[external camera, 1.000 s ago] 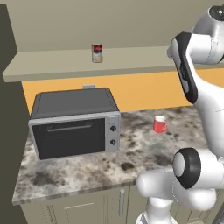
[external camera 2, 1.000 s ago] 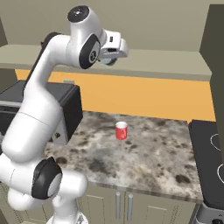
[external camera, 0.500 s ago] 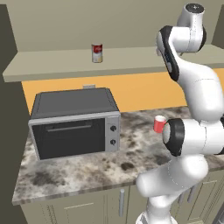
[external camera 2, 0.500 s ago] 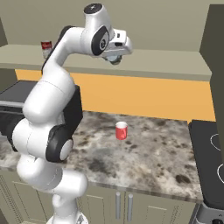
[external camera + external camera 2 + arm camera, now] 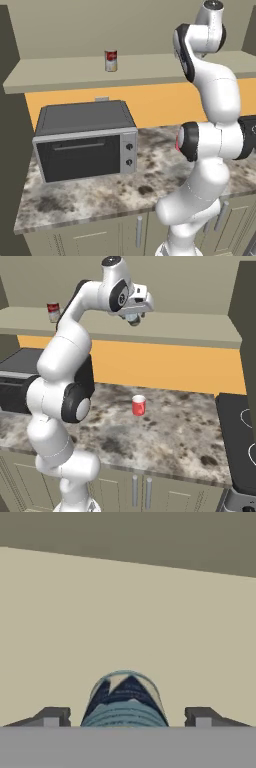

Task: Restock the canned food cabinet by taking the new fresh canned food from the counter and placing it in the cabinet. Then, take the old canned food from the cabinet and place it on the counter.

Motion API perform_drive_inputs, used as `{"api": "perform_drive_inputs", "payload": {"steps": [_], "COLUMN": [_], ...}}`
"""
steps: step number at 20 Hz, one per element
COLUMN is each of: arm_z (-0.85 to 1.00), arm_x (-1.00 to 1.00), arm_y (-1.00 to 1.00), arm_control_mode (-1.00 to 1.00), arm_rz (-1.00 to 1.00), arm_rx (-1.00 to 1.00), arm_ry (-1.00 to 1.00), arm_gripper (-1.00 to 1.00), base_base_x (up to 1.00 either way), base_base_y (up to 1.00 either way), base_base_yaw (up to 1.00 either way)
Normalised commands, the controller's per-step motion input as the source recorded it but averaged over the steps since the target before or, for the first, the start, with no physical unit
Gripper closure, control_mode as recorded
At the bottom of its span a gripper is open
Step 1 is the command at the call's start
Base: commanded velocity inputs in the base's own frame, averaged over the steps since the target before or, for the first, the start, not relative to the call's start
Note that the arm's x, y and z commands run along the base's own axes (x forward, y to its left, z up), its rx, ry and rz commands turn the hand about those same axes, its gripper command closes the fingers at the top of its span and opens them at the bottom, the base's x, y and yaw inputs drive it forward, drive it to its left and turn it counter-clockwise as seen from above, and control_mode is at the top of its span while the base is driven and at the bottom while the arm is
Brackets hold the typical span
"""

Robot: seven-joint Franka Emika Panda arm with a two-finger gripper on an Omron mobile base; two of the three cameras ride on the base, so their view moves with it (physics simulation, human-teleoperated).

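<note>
Cabinet (image 5: 200, 328) shelf runs wide above the table (image 5: 175, 426). Arm reaches up to it; tool (image 5: 125, 717) stands open, tips well apart of the blue-grey tin (image 5: 125, 702) between them, apparently just set on the shelf. Old red-and-white can (image 5: 111, 60) stands far left on the shelf. Step: first placement. Next: back off without tipping the tin, then cross to the old can.

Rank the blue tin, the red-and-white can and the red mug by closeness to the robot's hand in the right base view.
1. Blue tin: right at the gripper, over the shelf.
2. Red-and-white can: along the shelf, far left.
3. Red mug: down on the counter below.
</note>
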Motion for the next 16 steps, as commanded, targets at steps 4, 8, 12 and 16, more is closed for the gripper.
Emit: {"api": "perform_drive_inputs", "payload": {"steps": [4,8,12,16], "arm_z": [-0.13,-0.16,-0.07,0.67], "arm_x": [0.52,0.64,0.69,-0.20], "arm_y": [0.00,0.00,0.00,0.00], "arm_control_mode": [-1.00,-1.00,-1.00,-1.00], "arm_rz": [0.00,0.00,-0.01,-0.06], "arm_rx": [-0.03,-0.05,-0.03,0.00], "arm_ry": [-0.12,-0.22,-0.22,-0.08], "arm_gripper": [-1.00,-1.00,-1.00,-1.00], "base_base_x": [0.00,0.00,0.00,0.00], "base_base_y": [0.00,0.00,0.00,0.00], "base_base_yaw": [0.00,0.00,0.00,0.00]}}
